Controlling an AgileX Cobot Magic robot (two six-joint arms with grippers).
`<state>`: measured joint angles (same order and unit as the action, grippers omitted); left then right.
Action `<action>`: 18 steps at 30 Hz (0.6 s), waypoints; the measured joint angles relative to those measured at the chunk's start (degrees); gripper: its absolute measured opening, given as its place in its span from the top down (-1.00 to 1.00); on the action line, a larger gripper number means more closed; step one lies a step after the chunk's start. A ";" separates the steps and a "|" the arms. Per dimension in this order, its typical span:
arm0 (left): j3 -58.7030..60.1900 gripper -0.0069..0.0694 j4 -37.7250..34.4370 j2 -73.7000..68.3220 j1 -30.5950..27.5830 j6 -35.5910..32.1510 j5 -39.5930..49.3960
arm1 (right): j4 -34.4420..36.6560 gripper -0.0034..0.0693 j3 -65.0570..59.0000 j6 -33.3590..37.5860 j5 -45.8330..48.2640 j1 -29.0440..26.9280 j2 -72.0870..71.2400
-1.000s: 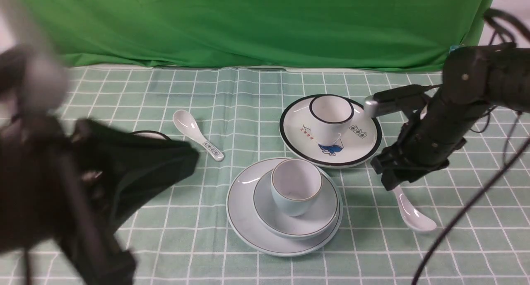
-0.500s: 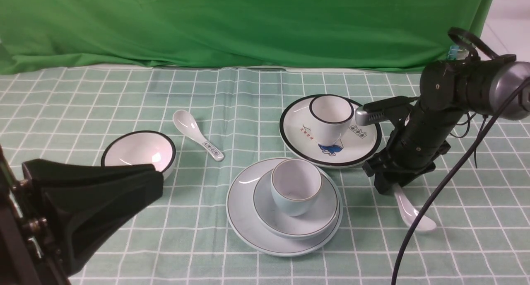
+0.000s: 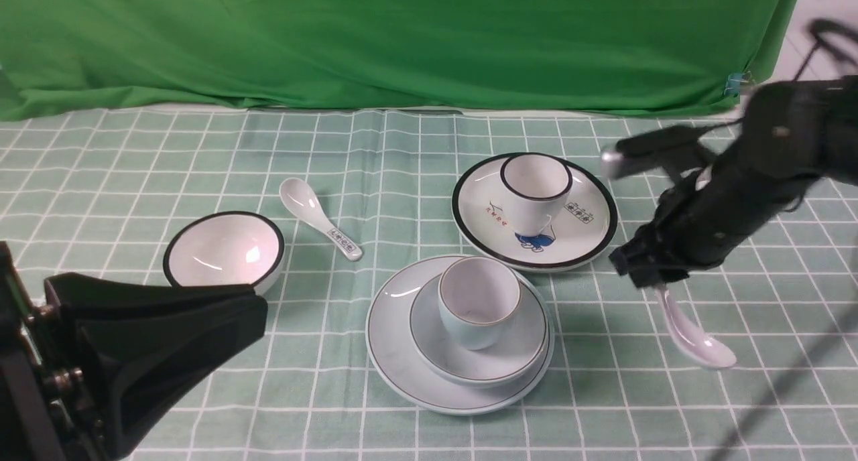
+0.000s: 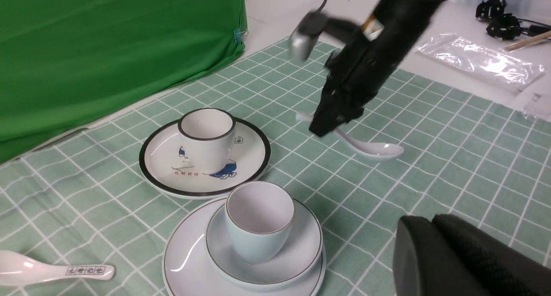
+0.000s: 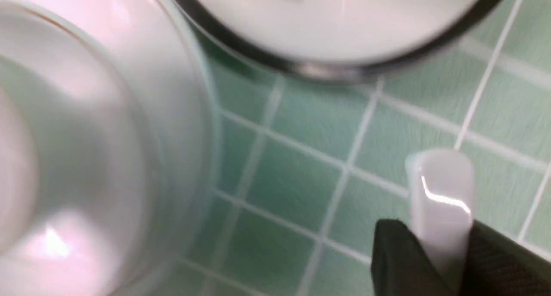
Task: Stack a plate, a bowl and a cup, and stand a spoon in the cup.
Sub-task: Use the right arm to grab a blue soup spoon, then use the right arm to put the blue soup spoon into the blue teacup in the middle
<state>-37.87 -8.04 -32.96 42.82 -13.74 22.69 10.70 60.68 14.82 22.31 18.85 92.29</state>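
My right fingers (image 3: 660,275) were pinching the plain white spoon (image 3: 697,337) by its handle, above the checked surface (image 3: 771,414). Its long axis slanted: in the front view the bowl end pointed to the right and toward the near side, and the handle rose up and leftward into my grip, its tip poking out past the fingers on the other side. The spoon hung well apart from the pale stack, over to the right of it. There the cup (image 3: 477,300) stood upright, mouth up, in the bowl (image 3: 429,327), and the bowl sat on the plate (image 3: 389,334). My left fingers (image 3: 258,307) were pressed together, holding nothing, near the black-rimmed bowl (image 3: 224,250). Beyond the stack, a black-rimmed cup (image 3: 533,203) stood on the patterned plate (image 3: 479,206).
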 joint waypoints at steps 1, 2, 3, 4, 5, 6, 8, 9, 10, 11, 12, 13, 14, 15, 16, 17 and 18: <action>0.00 0.79 0.00 0.00 0.00 -0.15 0.00 | 1.05 0.43 -2.57 0.18 -5.41 1.05 -3.11; 0.00 0.79 0.05 0.00 0.00 -0.25 0.00 | 2.25 0.43 -6.85 0.17 -11.23 2.40 -5.87; 0.00 0.79 0.12 0.00 0.00 -0.75 0.00 | 3.30 0.43 -10.99 0.06 -18.91 4.46 -8.83; 0.00 0.79 0.20 0.00 0.00 -1.15 0.00 | 3.94 0.43 -14.83 -0.24 -26.81 6.80 -11.05; 0.00 0.79 0.25 0.00 0.00 -1.37 0.00 | 4.28 0.43 -18.25 -0.81 -34.64 9.35 -12.52; 0.00 0.79 0.25 0.00 0.00 -1.61 0.00 | 4.50 0.43 -21.19 -1.88 -42.14 11.94 -13.27; 0.00 0.79 0.25 0.00 0.00 -2.09 0.00 | 4.49 0.43 -24.43 -3.94 -53.03 15.87 -13.22; 0.00 0.79 0.25 0.00 0.00 -2.27 0.00 | 4.08 0.43 -25.77 -4.99 -57.83 17.64 -12.88; 0.00 0.79 0.25 0.00 0.00 -2.27 0.00 | 3.95 0.43 -26.06 -5.23 -58.95 18.06 -12.59; 0.00 0.79 0.25 0.00 0.00 -2.39 0.00 | 3.00 0.43 -27.24 -6.60 -65.01 20.24 -11.38; 0.00 0.79 0.25 0.00 0.00 -2.39 0.00 | 2.05 0.43 -27.62 -7.46 -69.39 21.62 -9.99; 0.00 0.79 0.25 0.00 0.00 -2.39 0.00 | 0.69 0.43 -27.67 -8.30 -74.13 22.60 -8.39; 0.00 0.79 0.25 0.00 0.00 -2.39 0.00 | -0.26 0.43 -27.33 -9.10 -77.50 23.28 -6.33; 0.00 0.79 0.25 0.00 0.00 -2.39 0.00 | -1.00 0.43 -26.90 -9.59 -80.20 23.56 -4.87; 0.00 0.79 0.25 0.00 0.00 -2.39 0.00 | -1.39 0.43 -26.17 -10.14 -82.23 23.66 -3.06; 0.00 0.79 0.25 0.00 0.00 -2.39 0.18 | -1.60 0.43 -25.43 -10.84 -83.38 23.66 -1.28; 0.00 0.79 0.25 0.00 0.00 -2.39 0.30 | -1.91 0.43 -24.60 -11.22 -84.15 23.60 0.07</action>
<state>-37.87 -7.80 -32.96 42.82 -16.14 22.99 8.79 36.08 3.60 -61.84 42.45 92.36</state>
